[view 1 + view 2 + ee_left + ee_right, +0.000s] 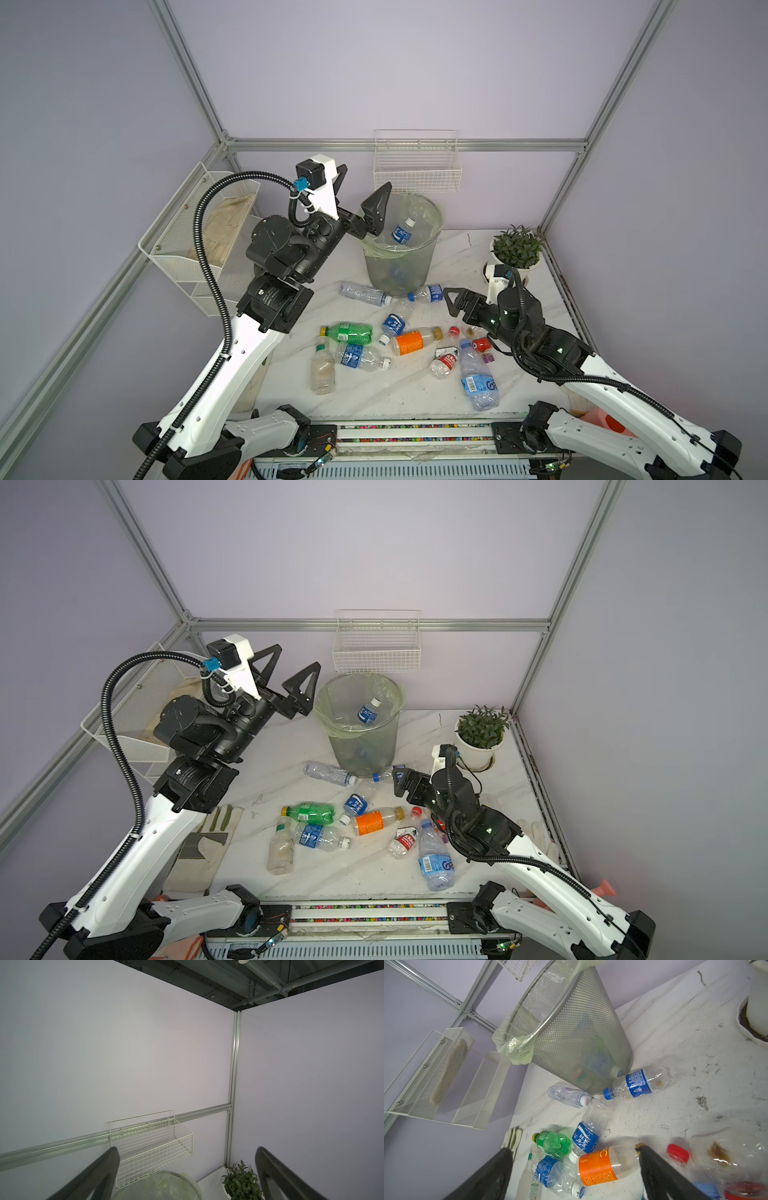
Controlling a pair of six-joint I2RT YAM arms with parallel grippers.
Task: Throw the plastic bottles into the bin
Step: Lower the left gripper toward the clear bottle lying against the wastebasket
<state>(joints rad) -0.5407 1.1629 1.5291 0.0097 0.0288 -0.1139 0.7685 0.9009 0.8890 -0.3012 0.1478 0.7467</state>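
Note:
The grey wire-mesh bin [399, 266] [361, 746] with its pale green bag stands at the back of the table. A blue-labelled bottle [402, 232] [368, 712] is inside it, near the top. My left gripper [368, 175] [297, 656] is raised beside the bin's left rim, open and empty. Several plastic bottles lie in front of the bin, among them a green one [348, 332] [553, 1144] and an orange-labelled one [413, 341] [600, 1167]. My right gripper [457, 301] [574, 1149] hangs low at the right of the pile, open, with the orange-labelled bottle beneath its jaws.
A white wire basket [417, 166] [153, 1142] hangs on the back wall above the bin. A white mesh shelf [187, 249] is on the left wall. A potted plant [517, 249] stands at the back right. Work gloves [208, 837] lie by the left arm.

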